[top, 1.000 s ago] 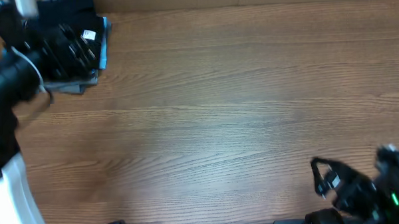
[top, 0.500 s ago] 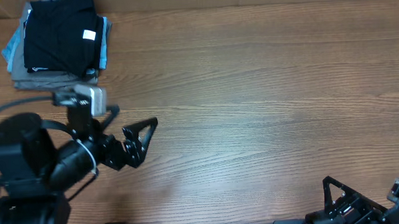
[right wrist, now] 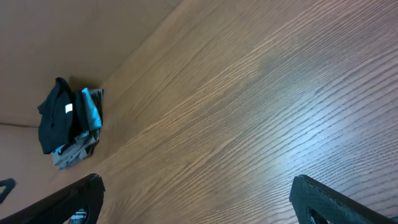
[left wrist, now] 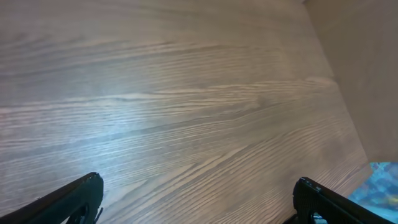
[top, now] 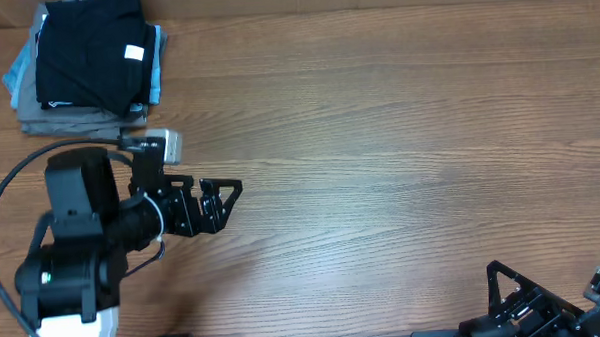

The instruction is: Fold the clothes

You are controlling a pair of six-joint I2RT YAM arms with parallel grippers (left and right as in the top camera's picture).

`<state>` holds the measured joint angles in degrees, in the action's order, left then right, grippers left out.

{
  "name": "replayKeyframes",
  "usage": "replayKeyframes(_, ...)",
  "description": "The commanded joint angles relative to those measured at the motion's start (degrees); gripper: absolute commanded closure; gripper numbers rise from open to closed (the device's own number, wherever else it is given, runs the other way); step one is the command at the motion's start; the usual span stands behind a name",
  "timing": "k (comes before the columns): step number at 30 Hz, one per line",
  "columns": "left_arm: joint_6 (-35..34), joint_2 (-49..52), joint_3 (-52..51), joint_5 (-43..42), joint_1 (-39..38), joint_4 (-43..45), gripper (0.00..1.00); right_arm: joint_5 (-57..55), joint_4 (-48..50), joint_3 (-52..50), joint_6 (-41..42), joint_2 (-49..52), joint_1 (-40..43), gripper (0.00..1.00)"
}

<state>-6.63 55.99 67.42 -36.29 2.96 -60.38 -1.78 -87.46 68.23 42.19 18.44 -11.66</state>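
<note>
I saw the black T-shirt point(top: 86, 56) folded atop the grey garments point(top: 73, 122) at the table's point(top: 379, 136) far left corner (white tag up). The left gripper point(left wrist: 198, 186) and right gripper point(right wrist: 194, 186) both gaped wide, holding nothing.

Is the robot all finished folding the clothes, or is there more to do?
Looks nearly finished. Done: the black T-shirt lies folded on top of the pile in a corner of the table. In hand: nothing; the left end effector and right end effector are both open and empty. Left: no unfolded clothes show anywhere.
</note>
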Motion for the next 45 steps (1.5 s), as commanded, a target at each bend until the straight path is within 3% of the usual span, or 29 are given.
replayKeyframes(1, 0.7, 2.6, -0.2, 1.2, -0.4, 0.2, 0.00, -0.7, 0.3, 0.0, 0.3, 0.0, 0.2, 0.00)
replayKeyframes(15, 0.6, 15.2, -0.2, 14.4, -0.4, 0.2, 0.00, -0.7, 0.3, 0.0, 0.3, -0.1, 0.2, 0.00)
replayKeyframes(23, 0.6, 22.4, -0.2, 16.0, -0.4, 0.3, 0.00, -4.7, 1.3, -0.1, -1.5, -1.2, 4.3, 0.00)
replayKeyframes(28, 0.6, 26.4, -0.2, 16.0, -0.4, 0.3, 0.00, -3.9, 13.6, -4.6, -9.9, -3.2, 7.5, 0.00)
replayKeyframes(33, 0.7, 29.9, -0.2, 16.0, -0.4, 0.3, 0.00, 0.5, 29.4, -17.7, -19.6, -6.6, 9.4, 0.00)
replayKeyframes(45, 0.7, 34.0, -0.2, 16.0, -0.4, 0.3, 0.00, 6.8, 73.7, -53.5, -25.7, -17.2, 9.5, 0.00)
